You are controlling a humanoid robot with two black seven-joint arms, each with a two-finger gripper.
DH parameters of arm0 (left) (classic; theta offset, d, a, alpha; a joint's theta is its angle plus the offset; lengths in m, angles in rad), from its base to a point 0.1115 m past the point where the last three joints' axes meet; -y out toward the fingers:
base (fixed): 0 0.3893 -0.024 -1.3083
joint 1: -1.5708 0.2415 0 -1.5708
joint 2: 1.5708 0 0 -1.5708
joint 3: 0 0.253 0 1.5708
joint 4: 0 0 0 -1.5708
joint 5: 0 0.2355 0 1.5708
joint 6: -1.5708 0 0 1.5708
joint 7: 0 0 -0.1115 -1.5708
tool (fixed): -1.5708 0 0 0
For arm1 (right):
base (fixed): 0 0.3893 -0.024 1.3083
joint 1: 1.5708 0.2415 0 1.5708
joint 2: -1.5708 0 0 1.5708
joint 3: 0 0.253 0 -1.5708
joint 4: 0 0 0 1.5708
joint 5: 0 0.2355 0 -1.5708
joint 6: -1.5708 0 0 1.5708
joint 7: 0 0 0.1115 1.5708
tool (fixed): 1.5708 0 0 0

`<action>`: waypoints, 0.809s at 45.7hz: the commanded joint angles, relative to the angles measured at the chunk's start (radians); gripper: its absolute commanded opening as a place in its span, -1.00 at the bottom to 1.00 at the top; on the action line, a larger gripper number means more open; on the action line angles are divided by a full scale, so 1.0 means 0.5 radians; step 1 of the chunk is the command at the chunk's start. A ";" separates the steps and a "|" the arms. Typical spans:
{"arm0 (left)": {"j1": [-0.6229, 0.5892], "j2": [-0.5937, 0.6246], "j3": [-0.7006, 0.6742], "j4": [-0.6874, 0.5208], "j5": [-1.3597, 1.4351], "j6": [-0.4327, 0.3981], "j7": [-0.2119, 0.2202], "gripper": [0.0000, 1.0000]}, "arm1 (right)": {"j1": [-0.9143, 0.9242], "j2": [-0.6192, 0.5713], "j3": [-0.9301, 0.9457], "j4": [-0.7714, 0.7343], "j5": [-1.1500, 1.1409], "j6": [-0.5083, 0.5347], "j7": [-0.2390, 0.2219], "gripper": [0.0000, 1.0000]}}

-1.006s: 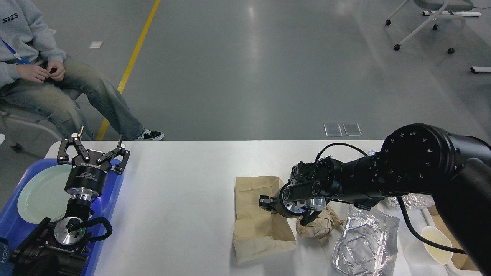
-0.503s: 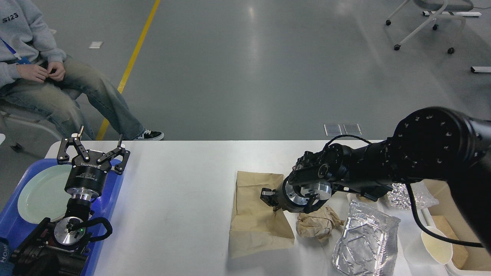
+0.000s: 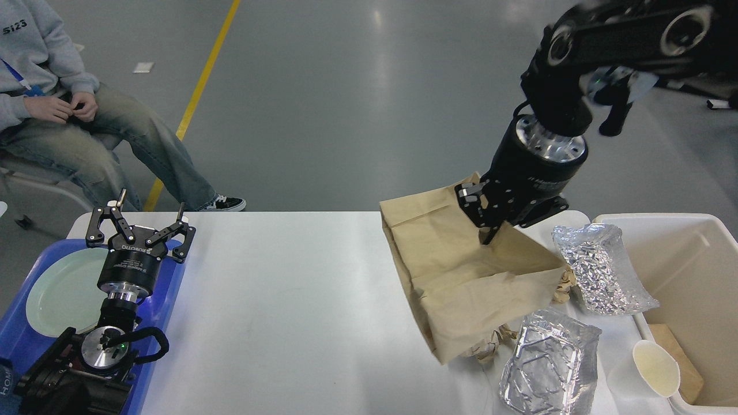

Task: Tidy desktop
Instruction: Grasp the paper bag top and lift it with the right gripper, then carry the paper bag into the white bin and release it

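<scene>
The white desktop (image 3: 288,288) spans the view. My right gripper (image 3: 490,227) is shut on a flat brown paper bag (image 3: 461,271) and holds it lifted above the right half of the desktop, so the bag hangs tilted down toward me. The bag's lower corner hangs over a crumpled brown paper ball (image 3: 487,346). My left gripper (image 3: 147,216) is open and empty, pointing up over the far edge of the blue tray (image 3: 167,300) at the left.
A pale green plate (image 3: 60,291) lies in the blue tray. Two crumpled foil containers (image 3: 599,265) (image 3: 545,369) lie right of the bag. A beige bin (image 3: 686,300) at the far right stands beside a paper cup (image 3: 651,360). A seated person (image 3: 63,109) is beyond the table's left corner.
My right gripper has risen and swung up and to the right, lifting the brown paper bag off the desktop. The bin has come into fuller view. The left arm has not moved.
</scene>
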 commanded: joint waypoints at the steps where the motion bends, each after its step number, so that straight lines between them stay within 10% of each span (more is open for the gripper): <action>1: 0.000 0.000 0.000 -0.001 0.000 0.000 0.000 0.93 | 0.247 -0.139 -0.067 0.130 -0.147 0.057 0.005 -1.00; 19: 0.000 0.000 0.000 -0.001 0.000 0.000 0.000 0.93 | -0.139 -0.642 -0.656 -0.139 -0.169 -0.326 0.005 -1.00; 30: 0.000 0.000 0.000 0.002 0.000 0.000 0.000 0.93 | -0.878 -1.099 -0.552 -0.897 -0.249 -0.408 0.008 -1.00; 37: 0.000 -0.003 0.000 0.002 0.000 0.000 0.000 0.93 | -1.507 -1.213 -0.307 -1.186 -0.249 -0.969 0.014 -1.00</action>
